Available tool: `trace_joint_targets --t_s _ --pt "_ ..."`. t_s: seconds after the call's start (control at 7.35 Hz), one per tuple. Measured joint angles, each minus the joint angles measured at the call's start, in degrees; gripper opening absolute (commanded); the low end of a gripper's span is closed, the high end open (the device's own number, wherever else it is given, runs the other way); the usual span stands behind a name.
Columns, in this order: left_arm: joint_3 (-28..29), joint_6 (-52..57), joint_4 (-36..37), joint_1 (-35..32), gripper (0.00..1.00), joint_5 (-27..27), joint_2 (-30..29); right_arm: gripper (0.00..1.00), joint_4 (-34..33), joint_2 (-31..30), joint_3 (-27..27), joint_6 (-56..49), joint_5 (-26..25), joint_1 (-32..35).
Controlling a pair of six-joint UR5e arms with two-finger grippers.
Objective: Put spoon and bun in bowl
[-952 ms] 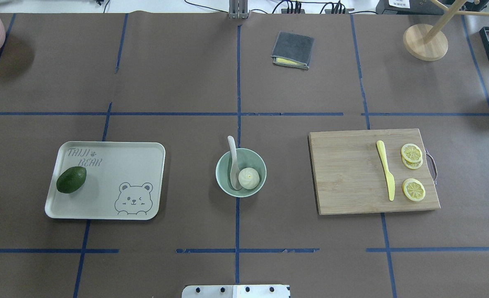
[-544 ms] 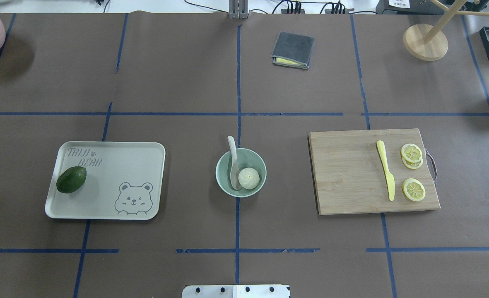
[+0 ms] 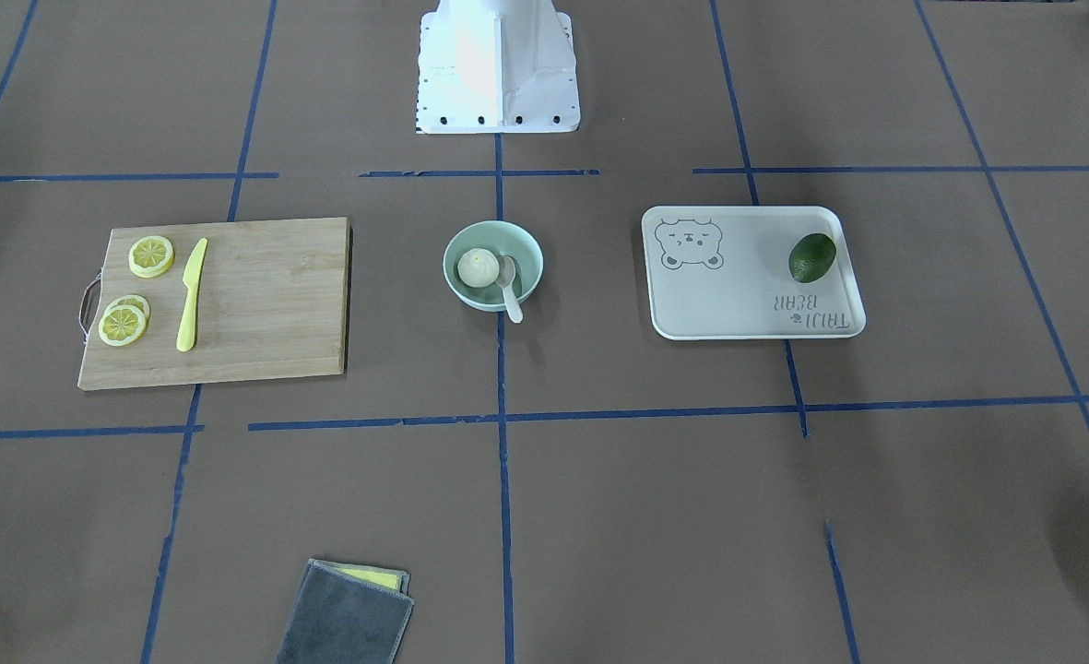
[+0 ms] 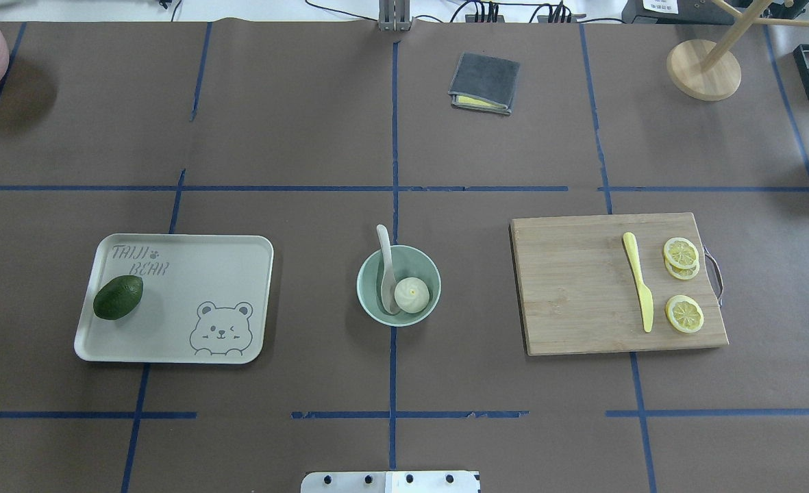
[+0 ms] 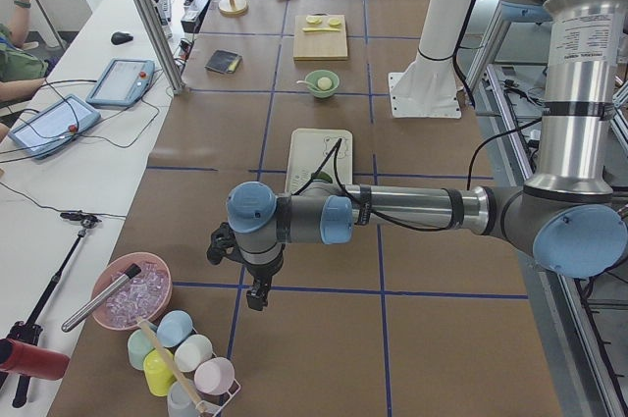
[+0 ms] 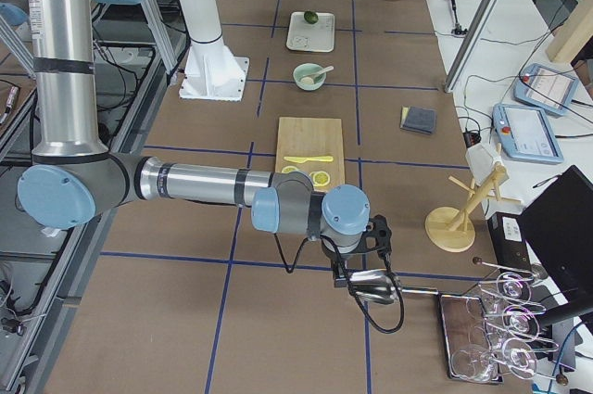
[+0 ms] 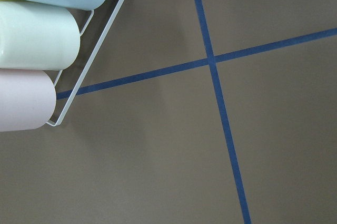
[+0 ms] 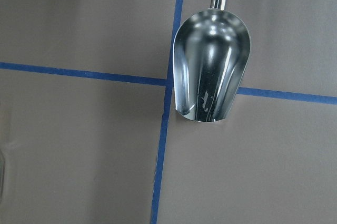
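- Bun [image 4: 412, 295] sitting in bowl [image 4: 421, 263], mid worktop [image 4: 294, 137]; spoon [image 4: 386, 270] leaning beside it, handle sticking over far rim.
- Bun looking soft and light, so pinching its sides gently; spoon looking stiff and slick, so taking the handle.
- Left end effector [image 5: 255, 299] and right end effector [image 6: 341, 272] hanging at the worktop ends; both open, holding nothing.

Brown paper [image 4: 294, 123] is covering the whole table. Blue tape lines [image 4: 394, 137] are dividing it into rectangles. A white bench [image 5: 59, 191] is running alongside, carrying two tablets [image 5: 121, 81]. A metal post [image 5: 147, 15] is standing beside them. Even light is casting soft shadows.
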Motion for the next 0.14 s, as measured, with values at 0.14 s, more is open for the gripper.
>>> trace_joint_targets --t_s 0.14 --pt "0.0 0.0 0.0 0.0 1.00 0.0 -0.1 1.00 0.0 0.0 0.0 0.0 0.0 0.0"
